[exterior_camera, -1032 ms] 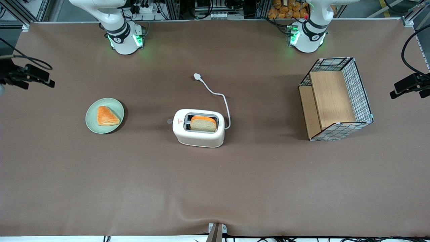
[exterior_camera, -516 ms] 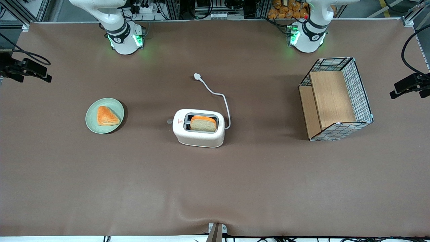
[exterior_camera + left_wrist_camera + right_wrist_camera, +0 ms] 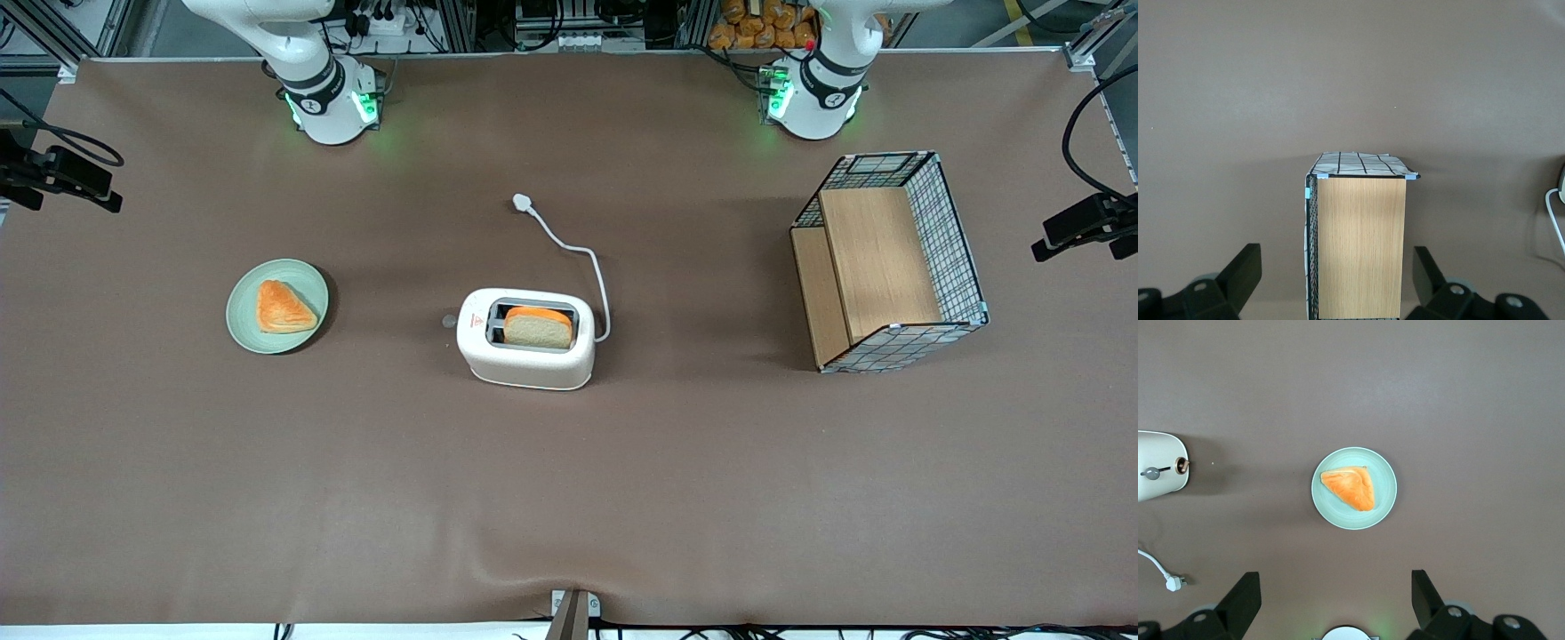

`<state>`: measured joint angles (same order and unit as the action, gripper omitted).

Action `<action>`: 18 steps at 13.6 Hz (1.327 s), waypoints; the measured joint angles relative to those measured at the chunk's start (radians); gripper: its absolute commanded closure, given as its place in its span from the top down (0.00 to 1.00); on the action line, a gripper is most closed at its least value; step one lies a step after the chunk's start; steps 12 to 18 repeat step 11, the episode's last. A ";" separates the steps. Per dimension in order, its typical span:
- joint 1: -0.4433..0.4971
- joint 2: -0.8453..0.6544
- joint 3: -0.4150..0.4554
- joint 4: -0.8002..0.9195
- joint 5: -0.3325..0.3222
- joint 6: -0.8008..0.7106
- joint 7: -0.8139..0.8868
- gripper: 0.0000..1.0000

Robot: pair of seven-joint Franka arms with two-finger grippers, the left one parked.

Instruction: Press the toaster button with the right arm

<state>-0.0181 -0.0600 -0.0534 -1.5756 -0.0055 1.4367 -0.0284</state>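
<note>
The cream-white toaster [image 3: 526, 339] stands mid-table with a slice of bread in its slot. Its small pale round toaster button [image 3: 449, 321] sticks out of the narrow end that faces the working arm's end of the table. The right wrist view shows that end of the toaster [image 3: 1158, 475] with the grey button [image 3: 1151, 473]. The right arm's gripper [image 3: 64, 174] hangs high at the working arm's end of the table, well apart from the toaster. That gripper [image 3: 1335, 581] is open, with nothing between its black fingers [image 3: 1245, 590].
A green plate [image 3: 307, 277] holding an orange pastry lies between the gripper and the toaster, and the wrist camera looks down on this plate [image 3: 1385, 495]. The toaster's white cord [image 3: 582, 253] trails toward the arm bases. A wire-and-wood basket [image 3: 889, 262] sits toward the parked arm's end.
The right gripper has drifted a little farther from the front camera and outward toward the table's end. Toaster, plate and basket have not moved.
</note>
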 measured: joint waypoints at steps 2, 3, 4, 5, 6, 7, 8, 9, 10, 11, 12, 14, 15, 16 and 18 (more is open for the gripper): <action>0.000 0.000 0.002 0.007 0.000 -0.004 0.000 1.00; 0.000 0.000 0.002 0.010 0.000 -0.004 0.000 1.00; 0.000 0.000 0.002 0.011 0.000 -0.005 0.000 1.00; 0.000 0.000 0.002 0.011 0.000 -0.005 0.000 1.00; 0.000 0.000 0.002 0.011 0.000 -0.005 0.000 1.00; 0.000 0.000 0.002 0.011 0.000 -0.005 0.000 1.00; 0.000 0.000 0.002 0.011 0.000 -0.005 0.000 1.00; 0.000 0.000 0.002 0.011 0.000 -0.005 0.000 1.00; 0.000 0.000 0.002 0.011 0.000 -0.005 0.000 1.00; 0.000 0.000 0.002 0.011 0.000 -0.005 0.000 1.00; 0.000 0.000 0.002 0.011 0.000 -0.005 0.000 1.00; 0.000 0.000 0.002 0.011 0.000 -0.005 0.000 1.00; 0.000 0.000 0.002 0.011 0.000 -0.005 0.000 1.00; 0.000 0.000 0.002 0.011 0.000 -0.005 0.000 1.00; 0.000 0.000 0.002 0.011 0.000 -0.005 0.000 1.00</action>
